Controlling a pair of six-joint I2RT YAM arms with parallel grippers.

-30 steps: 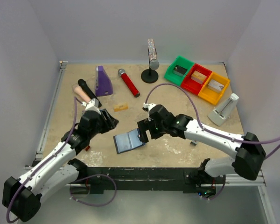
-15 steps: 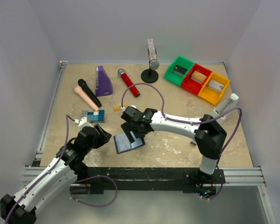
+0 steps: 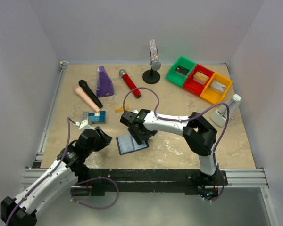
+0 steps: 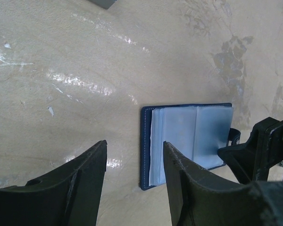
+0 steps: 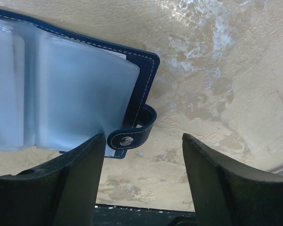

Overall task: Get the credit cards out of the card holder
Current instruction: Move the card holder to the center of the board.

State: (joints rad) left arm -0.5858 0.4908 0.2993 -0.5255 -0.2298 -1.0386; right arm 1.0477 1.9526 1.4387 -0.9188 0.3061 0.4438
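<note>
The card holder (image 3: 131,143) lies open on the table, dark navy outside with pale blue-grey pockets facing up. No credit cards show apart from it; the pockets hide whatever they hold. My right gripper (image 3: 140,134) hovers low over its right edge, open. In the right wrist view the snap tab (image 5: 132,136) curls up between the fingers of the right gripper (image 5: 144,139), close to the left one. My left gripper (image 3: 102,140) stands open just left of the holder. In the left wrist view the left gripper (image 4: 134,146) frames the card holder's (image 4: 188,134) navy side edge.
A studded blue block (image 3: 94,117) lies behind my left gripper. A small orange-tan flat piece (image 3: 119,109) sits under the right arm's cable. Further back are a purple stand (image 3: 104,82), microphones (image 3: 130,84), and green, red and yellow bins (image 3: 199,83). The table's near edge (image 3: 146,170) is close.
My right arm swung left and folded, with its gripper staying over the holder's right edge and its fingers narrowing. The left arm drew back toward the near edge, uncovering the studded blue block.
</note>
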